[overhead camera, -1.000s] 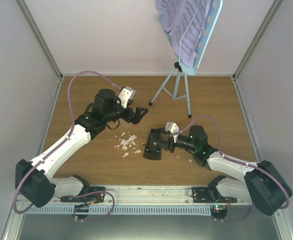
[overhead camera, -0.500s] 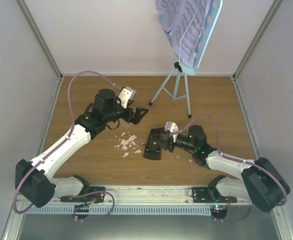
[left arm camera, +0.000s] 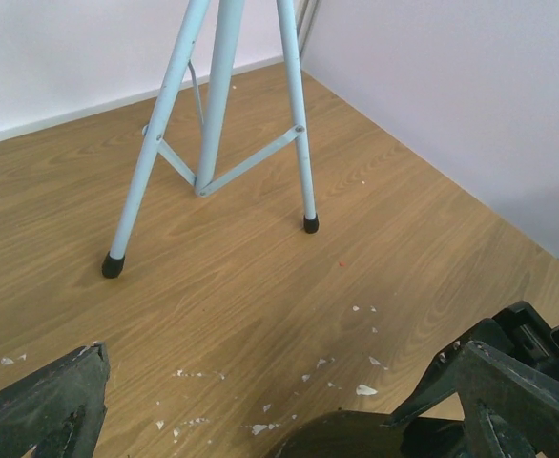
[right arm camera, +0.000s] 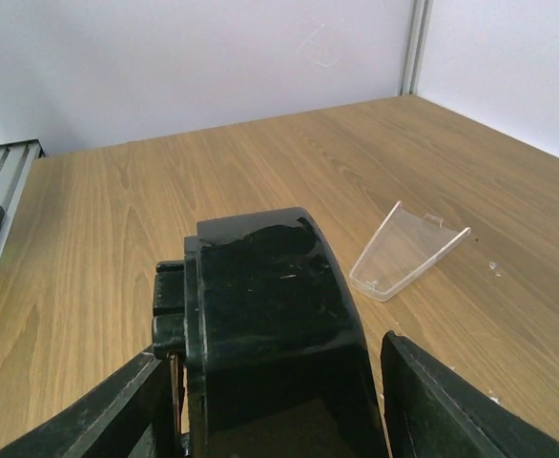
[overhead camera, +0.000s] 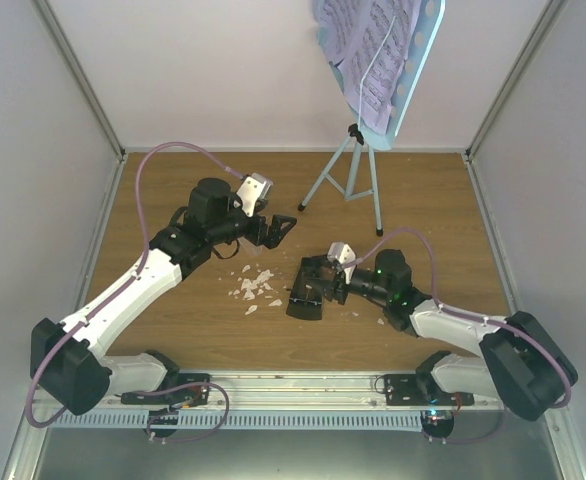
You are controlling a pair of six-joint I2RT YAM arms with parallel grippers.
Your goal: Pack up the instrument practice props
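Observation:
The light blue music stand stands at the back; its tripod (overhead camera: pixel 351 180) (left arm camera: pixel 213 124) is on the table and its desk (overhead camera: pixel 413 70) holds the lilac sheet-music pages (overhead camera: pixel 363 50). The black metronome (overhead camera: pixel 305 293) (right arm camera: pixel 270 305) stands upright mid-table. My right gripper (overhead camera: pixel 318 283) (right arm camera: pixel 270 353) is open and straddles it, with a gap at the right finger (right arm camera: pixel 451 410). The clear cover (right arm camera: pixel 408 250) lies apart on the wood beyond it. My left gripper (overhead camera: pixel 278 228) (left arm camera: pixel 279 353) is open and empty, well above the table in front of the tripod.
Small white crumbs (overhead camera: pixel 256 283) (left arm camera: pixel 365 388) are scattered on the wood between the two grippers. White walls enclose the table on the left, back and right. The tripod's black-tipped feet (left arm camera: pixel 113 266) stand just ahead of the left gripper.
The right arm's elbow has shifted slightly to the left. The right gripper stays around the metronome. The left arm has not moved.

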